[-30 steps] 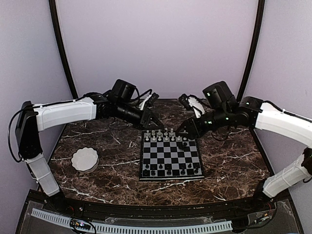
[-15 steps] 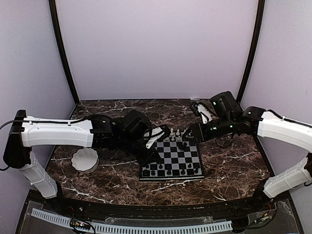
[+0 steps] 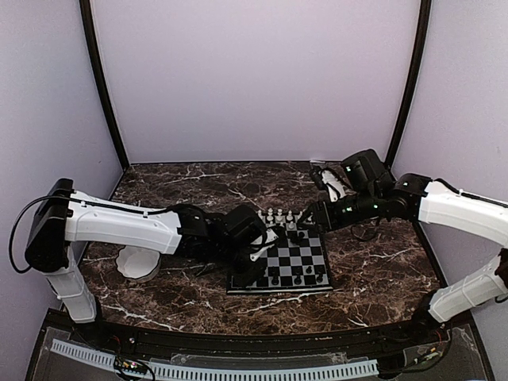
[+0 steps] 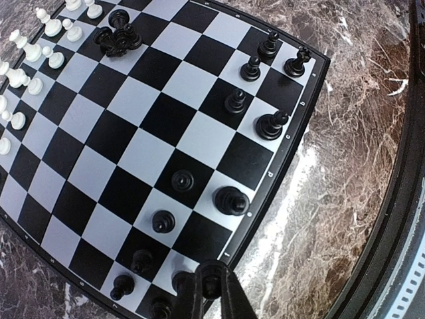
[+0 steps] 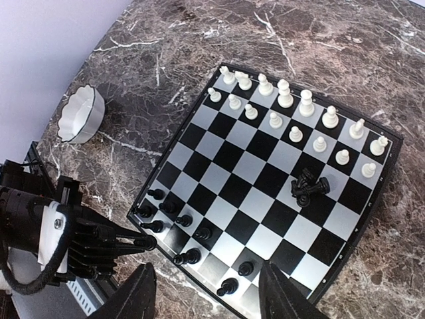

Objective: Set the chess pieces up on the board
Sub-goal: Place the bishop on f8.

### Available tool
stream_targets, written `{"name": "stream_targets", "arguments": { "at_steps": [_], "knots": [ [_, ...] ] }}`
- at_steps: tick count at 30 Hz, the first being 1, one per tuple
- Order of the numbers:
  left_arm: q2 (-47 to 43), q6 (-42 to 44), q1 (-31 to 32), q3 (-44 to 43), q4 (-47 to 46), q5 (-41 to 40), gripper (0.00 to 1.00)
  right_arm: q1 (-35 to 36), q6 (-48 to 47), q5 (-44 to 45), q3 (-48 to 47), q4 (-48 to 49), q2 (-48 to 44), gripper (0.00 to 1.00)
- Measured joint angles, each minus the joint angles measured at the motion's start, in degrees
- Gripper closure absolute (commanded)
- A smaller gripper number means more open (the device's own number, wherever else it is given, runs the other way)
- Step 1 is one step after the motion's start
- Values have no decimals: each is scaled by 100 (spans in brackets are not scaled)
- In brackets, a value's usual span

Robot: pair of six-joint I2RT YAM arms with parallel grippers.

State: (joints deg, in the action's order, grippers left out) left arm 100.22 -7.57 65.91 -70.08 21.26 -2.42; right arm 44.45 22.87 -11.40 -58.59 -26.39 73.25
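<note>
Pale lilac walls (image 3: 254, 79), two black corner posts (image 3: 101, 79), dark white-veined marble tabletop (image 3: 381, 270)

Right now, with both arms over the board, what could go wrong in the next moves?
1. The left pincer is shut right beside the standing black pieces at the board's corner; a sideways move may topple them.
2. The heap of fallen black pieces lies close to the white pawns; picking from it may disturb them.
3. The open right pincer hangs over the same small board; the two pincers may collide.
</note>
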Motion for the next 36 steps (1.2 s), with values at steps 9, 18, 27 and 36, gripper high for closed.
{"name": "stream_targets", "arguments": {
  "at_steps": [9,18,27,36],
  "knots": [
    [332,-17,0,-28,-87,4,100,0,-4,282,0,-341,0,46],
    [514,-17,0,-136,-149,42,100,0,0,356,0,-372,0,46],
    [723,-35,0,-234,-144,-22,99,0,-4,361,26,-413,0,46],
    [778,-59,0,-308,-125,-122,92,0,-17,352,33,-409,17,46]
  ]
}}
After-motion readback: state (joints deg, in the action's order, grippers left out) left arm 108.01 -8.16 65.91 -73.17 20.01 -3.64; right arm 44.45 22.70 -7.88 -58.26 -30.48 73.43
